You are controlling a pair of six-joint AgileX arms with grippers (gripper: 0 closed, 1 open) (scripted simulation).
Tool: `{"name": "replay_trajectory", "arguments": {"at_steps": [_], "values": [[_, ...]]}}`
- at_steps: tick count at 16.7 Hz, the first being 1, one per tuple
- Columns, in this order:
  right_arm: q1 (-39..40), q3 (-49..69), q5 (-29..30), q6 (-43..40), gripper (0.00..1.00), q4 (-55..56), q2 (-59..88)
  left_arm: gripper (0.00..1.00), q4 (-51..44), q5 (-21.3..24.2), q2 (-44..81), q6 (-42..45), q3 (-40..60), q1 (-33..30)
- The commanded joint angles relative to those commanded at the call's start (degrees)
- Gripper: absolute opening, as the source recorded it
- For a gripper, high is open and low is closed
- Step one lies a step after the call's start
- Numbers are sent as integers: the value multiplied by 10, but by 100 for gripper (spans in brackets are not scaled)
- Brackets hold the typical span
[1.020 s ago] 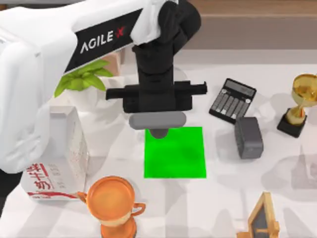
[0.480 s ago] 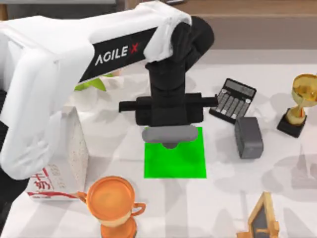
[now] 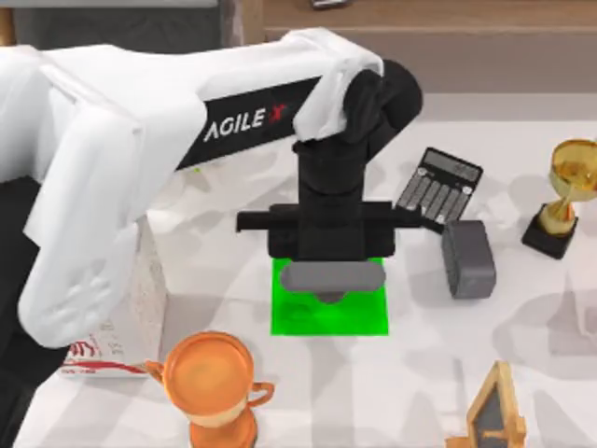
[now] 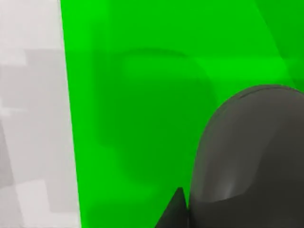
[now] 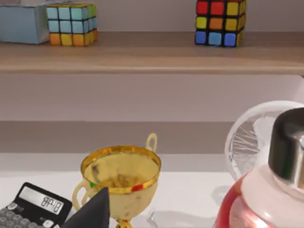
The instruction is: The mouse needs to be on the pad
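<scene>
Step in hand: setting the mouse down on the pad, not yet completed. The left end effector [image 3: 333, 291] hangs over the pad's [image 3: 308, 319] 12 o'clock half; its fingers are closed on the mouse. In the left wrist view the green pad [image 4: 142, 95] lies under the dark rounded mouse.

Task item: the mouse [image 3: 468, 259], dark grey, is in the left gripper over the pad. A dark grey block, another object, rests on the desk [image 3: 373, 392] at 3 o'clock of the pad, apart from it, just beside the calculator [image 3: 440, 187] lying at its 11 o'clock. The mouse is not yet on the pad.

Next move, as judged: set the held mouse down on the pad, then open the gripper.

Right arm: parked; its wrist view faces the back wall.

Surface: pale desk, mottled with shadow. Also on it: gold trophy [image 3: 569, 191] at far 3 o'clock, orange trophy [image 3: 207, 383] at 7 o'clock, milk carton [image 3: 103, 350] at 8 o'clock, small wooden-framed board [image 3: 494, 411] at 5 o'clock.

Room: wooden shelf [image 5: 152, 52] bearing two colour cubes.
</scene>
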Motion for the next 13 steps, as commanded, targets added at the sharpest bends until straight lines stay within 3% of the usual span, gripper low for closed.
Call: {"name": "replay_trajectory", "arguments": {"at_steps": [12, 13], "values": [[0, 0, 0, 0, 100, 0, 0, 98, 0, 0, 0, 0, 0, 0], [0, 0, 0, 0, 100, 0, 0, 100, 0, 0, 0, 0, 0, 0]]}}
